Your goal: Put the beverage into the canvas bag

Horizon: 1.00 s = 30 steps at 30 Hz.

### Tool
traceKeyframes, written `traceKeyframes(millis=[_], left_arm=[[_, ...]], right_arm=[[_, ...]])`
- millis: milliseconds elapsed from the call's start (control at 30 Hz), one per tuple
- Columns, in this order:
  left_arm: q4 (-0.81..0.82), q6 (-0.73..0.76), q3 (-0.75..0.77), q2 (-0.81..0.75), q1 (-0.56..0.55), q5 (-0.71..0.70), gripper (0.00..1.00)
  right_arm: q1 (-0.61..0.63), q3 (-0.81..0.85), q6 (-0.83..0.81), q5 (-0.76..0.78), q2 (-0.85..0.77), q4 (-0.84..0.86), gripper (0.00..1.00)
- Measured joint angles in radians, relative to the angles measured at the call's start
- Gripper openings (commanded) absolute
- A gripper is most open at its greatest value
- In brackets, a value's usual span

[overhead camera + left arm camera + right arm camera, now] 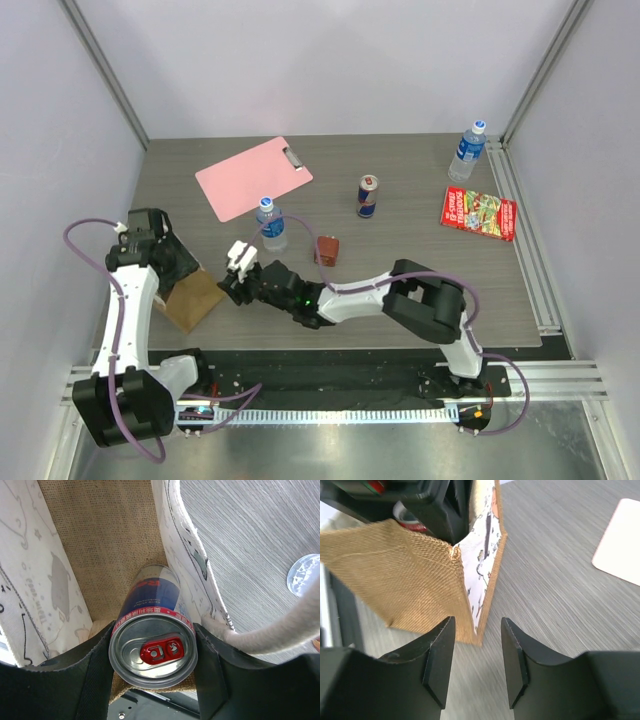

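1. The left gripper (152,666) pinches the beverage can (152,647) by its sides. The can's long axis points down into the canvas bag (100,545) at the table's near left.
2. The can's lower end sits between the bag's walls, and a cream handle (280,629) arcs just to its right.
3. The right gripper (476,665) is spread and empty, close to the bag's right corner.
4. A water bottle (270,222) and a small brown box (327,249) stand nearby, not in the way.
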Motion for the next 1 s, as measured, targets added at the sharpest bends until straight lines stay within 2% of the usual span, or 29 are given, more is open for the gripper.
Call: traceKeyframes(millis=[300, 400, 533, 600, 667, 867, 1000], left_arm=[[0.016, 0.0, -0.002, -0.006, 0.0, 0.027, 0.7], [0.018, 0.0, -0.002, -0.015, 0.0, 0.031, 0.71], [-0.005, 0.004, 0.028, -0.018, 0.0, 0.033, 0.74], [-0.027, 0.01, 0.074, -0.02, 0.0, 0.026, 0.82], [-0.047, 0.018, 0.15, -0.025, 0.0, 0.018, 1.0], [-0.037, 0.05, 0.356, -0.059, -0.042, 0.011, 1.0], [-0.043, 0.08, 0.434, -0.018, -0.153, -0.013, 1.0]], right_arm=[[0.029, -0.184, 0.066, 0.044, -0.359, -0.04, 0.57], [0.037, -0.237, 0.089, 0.057, -0.493, -0.101, 0.59], [0.039, -0.33, 0.114, 0.123, -0.699, -0.268, 0.63], [0.039, -0.359, 0.126, 0.187, -0.803, -0.381, 0.8], [0.039, -0.391, 0.127, 0.253, -0.905, -0.47, 0.99], [0.039, -0.553, 0.123, 0.444, -1.191, -0.607, 1.0], [0.038, -0.653, 0.148, 0.524, -1.296, -0.678, 1.0]])
